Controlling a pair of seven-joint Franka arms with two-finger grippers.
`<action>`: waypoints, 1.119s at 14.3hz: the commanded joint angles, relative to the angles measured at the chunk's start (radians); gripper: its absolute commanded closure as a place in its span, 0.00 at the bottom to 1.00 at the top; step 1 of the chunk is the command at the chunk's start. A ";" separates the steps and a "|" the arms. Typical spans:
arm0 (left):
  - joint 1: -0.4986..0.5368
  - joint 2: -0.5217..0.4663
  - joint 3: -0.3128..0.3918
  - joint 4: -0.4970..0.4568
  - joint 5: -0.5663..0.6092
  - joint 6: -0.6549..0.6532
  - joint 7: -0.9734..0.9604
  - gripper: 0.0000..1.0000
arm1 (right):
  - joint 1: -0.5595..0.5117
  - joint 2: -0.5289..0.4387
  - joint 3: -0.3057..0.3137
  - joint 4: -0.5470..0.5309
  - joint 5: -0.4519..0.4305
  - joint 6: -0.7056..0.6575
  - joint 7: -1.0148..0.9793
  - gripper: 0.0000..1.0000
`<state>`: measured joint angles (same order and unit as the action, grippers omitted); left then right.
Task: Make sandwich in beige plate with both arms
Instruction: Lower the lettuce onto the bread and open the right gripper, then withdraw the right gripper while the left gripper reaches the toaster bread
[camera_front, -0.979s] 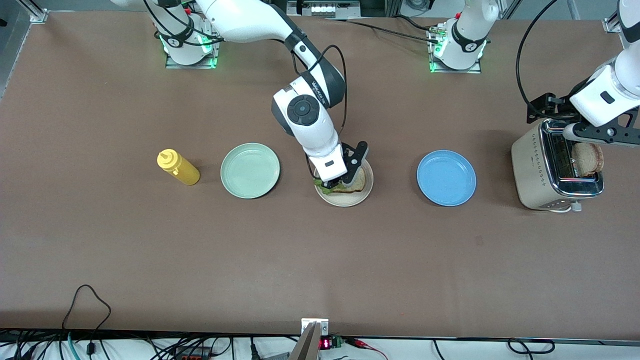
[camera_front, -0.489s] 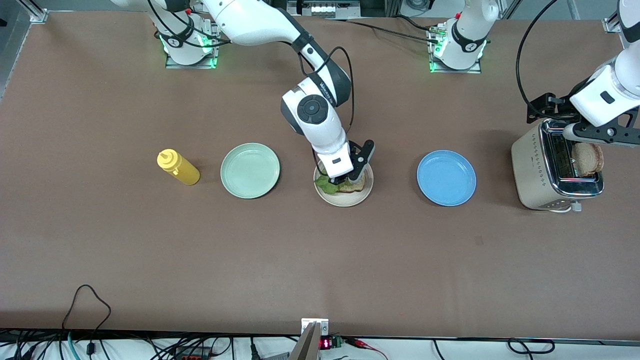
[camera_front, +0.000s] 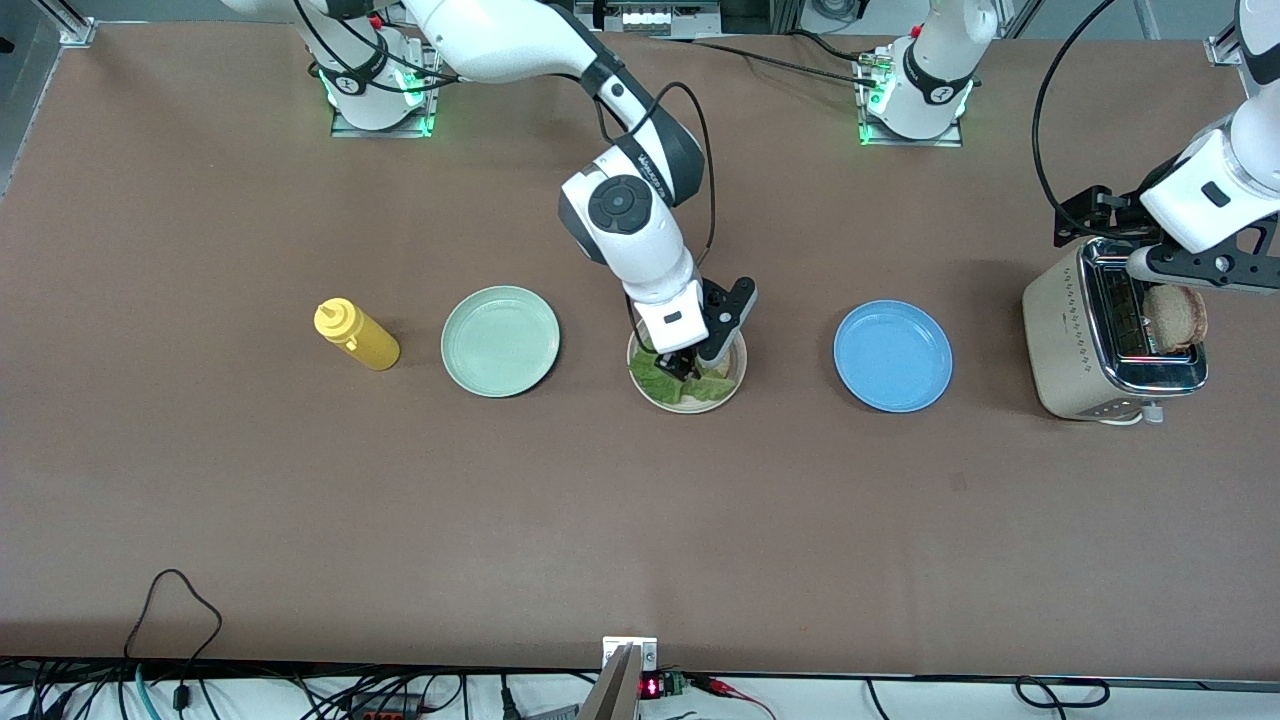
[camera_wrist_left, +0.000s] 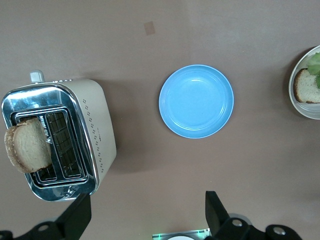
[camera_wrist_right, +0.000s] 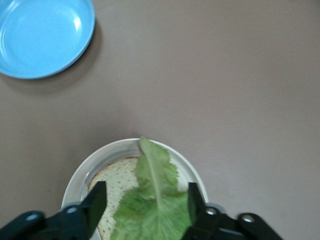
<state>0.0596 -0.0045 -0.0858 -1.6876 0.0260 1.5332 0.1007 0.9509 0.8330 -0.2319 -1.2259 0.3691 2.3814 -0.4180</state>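
The beige plate (camera_front: 690, 407) lies mid-table, with one bread slice (camera_wrist_right: 116, 182) on it. A ruffled green lettuce leaf (camera_front: 657, 379) lies over most of that slice. My right gripper (camera_front: 696, 362) hangs low over the plate, open; in the right wrist view its fingers (camera_wrist_right: 95, 202) stand either side of the lettuce leaf (camera_wrist_right: 156, 197) without pinching it. A second bread slice (camera_front: 1175, 317) sticks up from the toaster (camera_front: 1075, 340) at the left arm's end. My left gripper (camera_front: 1205, 268) waits open above the toaster, holding nothing. In the left wrist view that slice (camera_wrist_left: 27, 145) shows in one slot.
A blue plate (camera_front: 893, 356) lies between the beige plate and the toaster. A mint-green plate (camera_front: 500, 340) and a yellow squeeze bottle (camera_front: 355, 335) sit toward the right arm's end. Bare brown table runs nearer the front camera.
My right gripper has opened and let go of the lettuce, which now lies spread over the bread on the beige plate. The left arm has not moved.
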 joint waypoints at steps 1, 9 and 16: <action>0.006 0.026 0.000 0.034 -0.009 -0.031 -0.006 0.00 | -0.049 -0.092 -0.023 -0.015 0.011 -0.086 0.066 0.00; 0.153 0.112 0.009 0.046 0.150 -0.032 0.057 0.00 | -0.198 -0.232 -0.081 -0.015 -0.013 -0.370 0.087 0.00; 0.393 0.303 0.008 0.137 0.036 0.037 0.269 0.00 | -0.420 -0.336 0.057 -0.010 -0.197 -0.585 0.088 0.00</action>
<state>0.3969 0.2466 -0.0659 -1.5970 0.1192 1.5411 0.3279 0.6014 0.5402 -0.2669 -1.2237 0.2358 1.8344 -0.3518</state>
